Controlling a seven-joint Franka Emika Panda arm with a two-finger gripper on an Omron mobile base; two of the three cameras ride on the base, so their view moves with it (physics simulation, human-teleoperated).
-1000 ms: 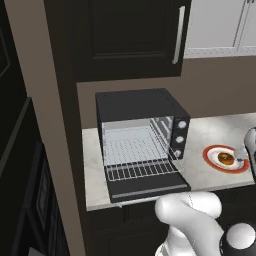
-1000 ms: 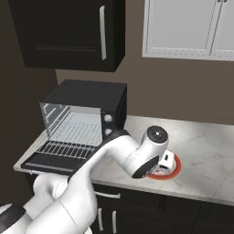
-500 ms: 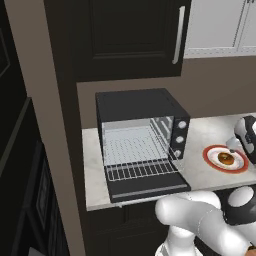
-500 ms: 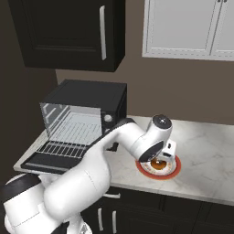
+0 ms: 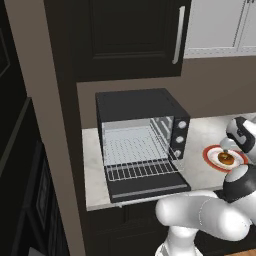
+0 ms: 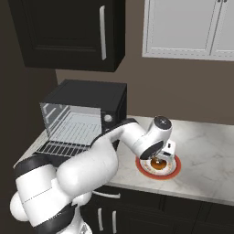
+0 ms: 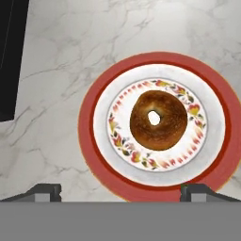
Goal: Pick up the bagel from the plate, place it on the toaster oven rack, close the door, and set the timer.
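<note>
On the plate: bagel (image 7: 158,120) sits dead centre of the red-rimmed plate (image 7: 141,192)
Gripper: gripper (image 7: 121,190) hangs right above it, jaws spread wide, gripping nothing
Left of plate: toaster oven, door (image 5: 150,187) dropped open, toaster oven rack (image 5: 142,170) slid out

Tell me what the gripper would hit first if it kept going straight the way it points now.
Probably the plate near its red rim; the open gripper points down there, with the bagel slightly ahead of centre. Depth is unclear.
</note>
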